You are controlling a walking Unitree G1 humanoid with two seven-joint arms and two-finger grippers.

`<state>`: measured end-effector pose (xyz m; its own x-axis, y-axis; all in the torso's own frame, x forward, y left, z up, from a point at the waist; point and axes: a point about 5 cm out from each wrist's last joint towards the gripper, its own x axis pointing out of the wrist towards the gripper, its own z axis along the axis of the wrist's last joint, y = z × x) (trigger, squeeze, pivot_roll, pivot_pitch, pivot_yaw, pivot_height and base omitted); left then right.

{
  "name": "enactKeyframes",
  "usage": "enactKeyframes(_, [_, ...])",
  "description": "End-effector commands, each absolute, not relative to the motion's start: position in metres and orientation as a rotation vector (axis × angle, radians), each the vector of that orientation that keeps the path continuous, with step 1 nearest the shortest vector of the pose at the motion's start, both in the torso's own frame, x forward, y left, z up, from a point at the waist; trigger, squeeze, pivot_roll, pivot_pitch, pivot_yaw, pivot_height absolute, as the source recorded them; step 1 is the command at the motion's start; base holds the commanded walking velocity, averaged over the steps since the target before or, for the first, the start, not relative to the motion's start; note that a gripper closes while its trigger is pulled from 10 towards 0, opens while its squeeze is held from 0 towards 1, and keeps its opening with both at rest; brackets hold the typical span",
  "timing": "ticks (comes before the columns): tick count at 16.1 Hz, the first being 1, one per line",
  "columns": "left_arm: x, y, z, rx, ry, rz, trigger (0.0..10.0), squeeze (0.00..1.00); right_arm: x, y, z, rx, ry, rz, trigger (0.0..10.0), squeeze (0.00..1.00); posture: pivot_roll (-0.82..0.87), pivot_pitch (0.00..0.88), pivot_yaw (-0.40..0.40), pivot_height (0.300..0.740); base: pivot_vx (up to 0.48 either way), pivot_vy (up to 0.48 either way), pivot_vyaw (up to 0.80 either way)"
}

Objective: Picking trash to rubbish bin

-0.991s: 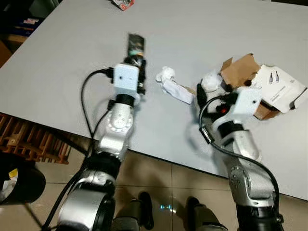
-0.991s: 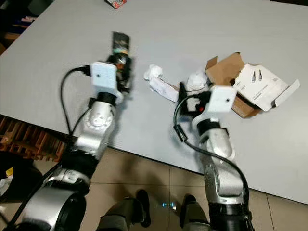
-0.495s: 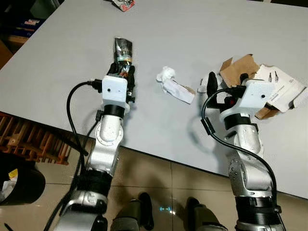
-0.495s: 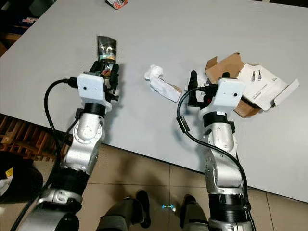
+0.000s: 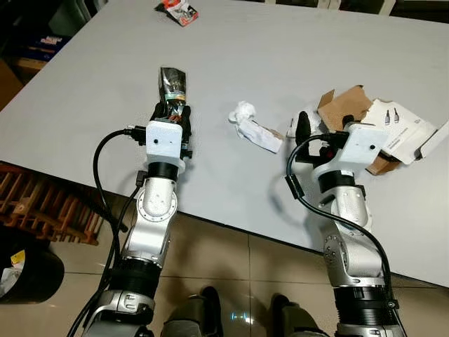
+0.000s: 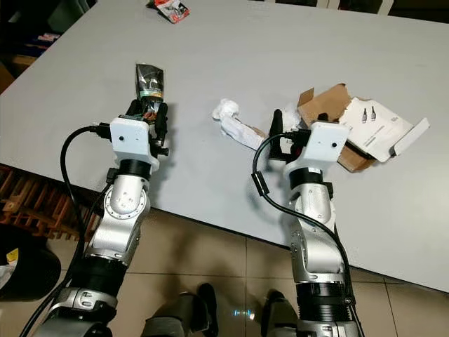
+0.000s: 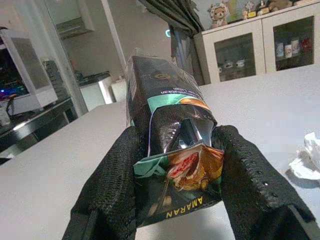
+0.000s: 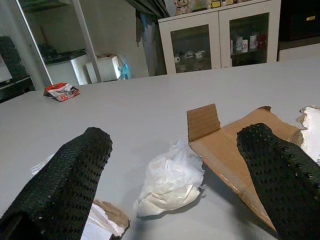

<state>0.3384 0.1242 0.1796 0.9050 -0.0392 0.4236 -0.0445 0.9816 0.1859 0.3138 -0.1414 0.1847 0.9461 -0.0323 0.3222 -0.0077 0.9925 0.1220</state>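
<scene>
Dark foil snack wrapper [image 7: 170, 150] sits pinched between the left gripper [image 5: 173, 116] fingers above the grey table [image 5: 295, 63], still to be binned, while the spread-fingered right gripper [image 8: 175, 165] faces a crumpled white wad [image 8: 170, 185] just ahead, untouched.

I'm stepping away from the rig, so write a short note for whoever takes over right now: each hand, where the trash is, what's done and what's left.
Left hand: shut on the dark snack packet, over the table's near-left part.
Right hand: open, aimed at the crumpled white wad beside the torn cardboard box.
On the table: white wrapper mid-table, red packet at the far edge.
Black bin stands on the floor to the robot's left.
Done: packet grasped. Left: bin it, then everything else.
</scene>
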Motion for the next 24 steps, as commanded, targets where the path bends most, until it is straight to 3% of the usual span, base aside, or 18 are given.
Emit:
enactKeyframes(1, [0.335,0.128,0.178,0.212,-0.434,0.022,10.0,0.0,0.312,-0.142,0.177,0.132,-0.31,-0.016,10.0,0.0,-0.04,0.171,0.099,0.74,0.0,0.0,0.0])
enactKeyframes(17, [0.329,0.123,0.165,0.189,-0.379,0.069,10.0,0.0,0.313,-0.143,0.172,0.119,-0.244,0.072,10.0,0.0,-0.04,0.215,0.017,0.74,0.0,0.0,0.0])
enactKeyframes(24, [0.331,0.12,0.163,0.2,-0.361,0.039,10.0,0.0,0.315,-0.148,0.169,0.113,-0.227,0.05,10.0,0.0,-0.03,0.232,0.033,0.74,0.0,0.0,0.0])
